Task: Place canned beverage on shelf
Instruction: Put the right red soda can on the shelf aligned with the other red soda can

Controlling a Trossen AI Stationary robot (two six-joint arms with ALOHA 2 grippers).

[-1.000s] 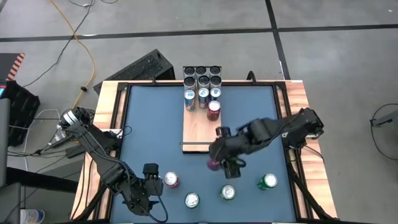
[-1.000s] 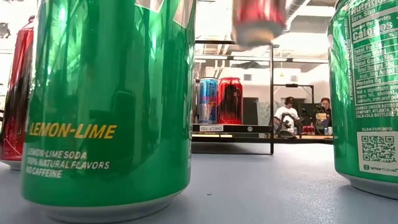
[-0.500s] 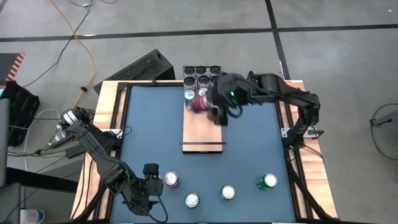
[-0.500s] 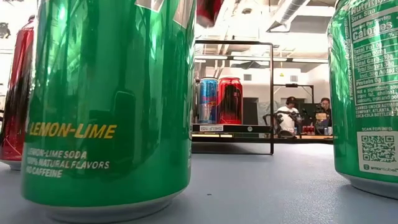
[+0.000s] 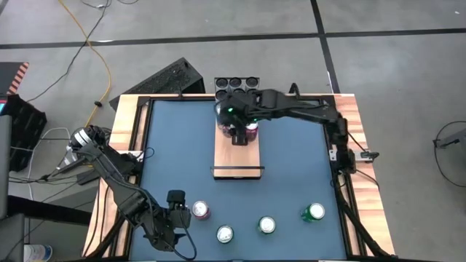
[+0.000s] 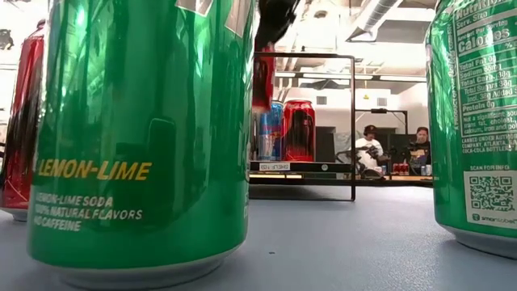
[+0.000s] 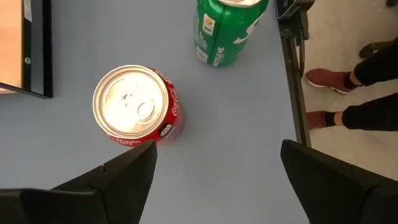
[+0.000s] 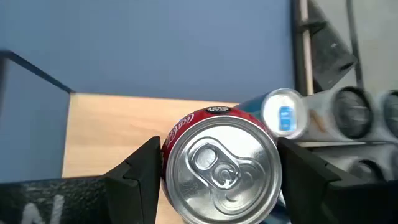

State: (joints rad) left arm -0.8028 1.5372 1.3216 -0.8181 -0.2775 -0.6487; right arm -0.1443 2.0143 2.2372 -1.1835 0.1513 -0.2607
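Right claw (image 8: 217,171): I see it clamped on a red can (image 8: 219,163), one finger on each side.
Red can: held over the far part of the shelf (image 5: 237,154), just beside the cans (image 5: 250,131) already standing there.
Shelf: pale plank on the blue table (image 5: 175,145), black rail at its near end.
Left claw (image 7: 214,180): fingers spread wide, holding nothing, at the table's near left by another red can (image 7: 137,106).
Near edge: a row of cans, among them a green can (image 5: 314,212).
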